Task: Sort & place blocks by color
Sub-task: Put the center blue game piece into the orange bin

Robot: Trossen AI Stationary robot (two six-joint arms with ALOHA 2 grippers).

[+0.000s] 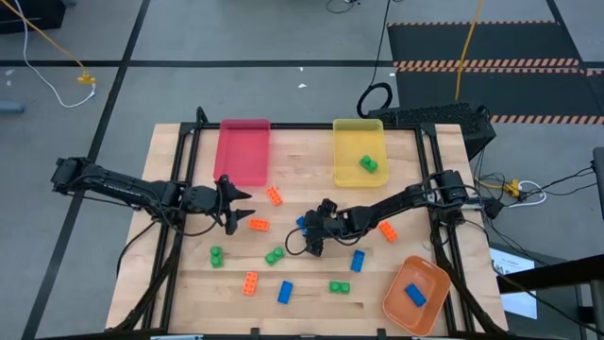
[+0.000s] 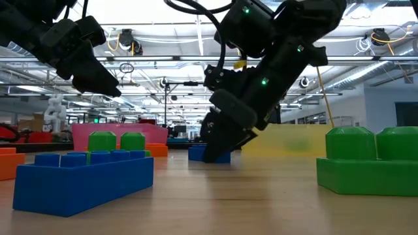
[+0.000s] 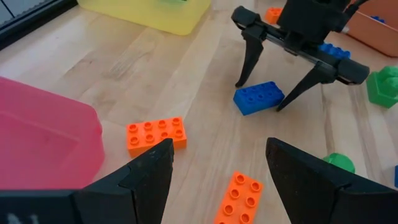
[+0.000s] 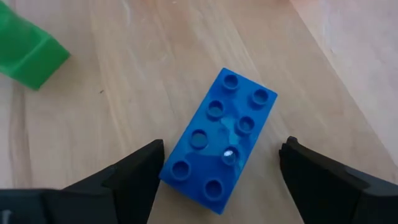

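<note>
My right gripper [image 4: 222,146] is open and lowered near the table's middle [image 1: 310,234]. Its fingers stand on either side of a blue block [image 4: 219,140] without touching it. That block lies flat, studs up, on the wood [image 3: 259,98]. My left gripper [image 3: 217,149] is open and hovers left of centre [image 1: 241,210], above two orange blocks [image 3: 157,134] [image 3: 239,198] that lie flat on the table. More orange, green and blue blocks are scattered over the near half.
At the far edge stand a pink tray [image 1: 243,151] and a yellow tray [image 1: 359,142] with a green block [image 1: 368,164] in it. An orange tray [image 1: 401,307] at the near right holds a blue block [image 1: 415,295]. Loose blocks lie nearby, such as green [image 1: 275,255] and blue [image 1: 358,261].
</note>
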